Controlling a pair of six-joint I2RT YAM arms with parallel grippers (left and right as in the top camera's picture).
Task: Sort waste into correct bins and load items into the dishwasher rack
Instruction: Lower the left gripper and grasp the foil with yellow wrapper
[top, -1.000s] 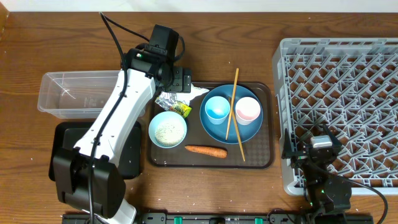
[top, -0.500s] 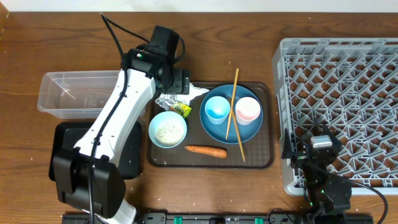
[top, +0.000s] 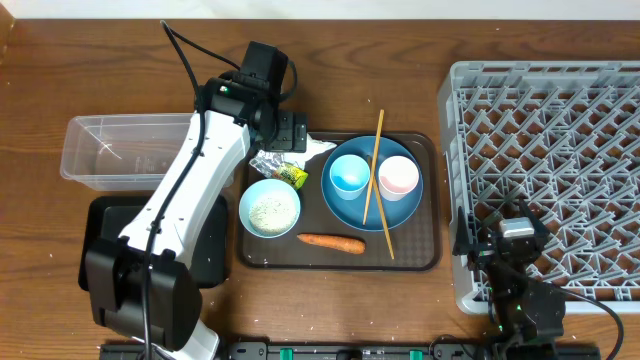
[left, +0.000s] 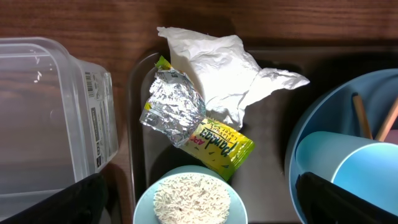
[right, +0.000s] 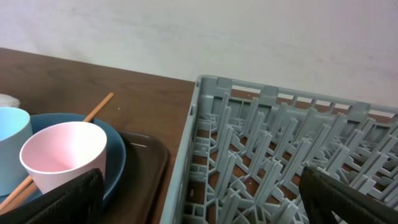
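A dark brown serving tray sits at the middle of the wooden table and carries most of the task's things. The crumpled white-silver wrapper with a green-yellow label lies in the tray's back left corner. Just in front of it, toward the front left corner, stands the small pale blue bowl, holding the white rice. The orange carrot lies along the tray's front edge. The large blue plate fills the tray's right half, with the light blue cup and the white-pink cup standing upright on it side by side. The wooden chopsticks lie between the cups, one end reaching past the tray's back edge and another toward its front edge. The clear plastic tub stands near the table's left edge, and the black tray lies in front of it, partly under the left arm. The grey dishwasher rack takes up the right end of the table. The left gripper hangs above the wrapper with its fingers spread wide and nothing between them. The right gripper sits over the rack's front left corner, its fingers likewise wide apart and holding nothing.
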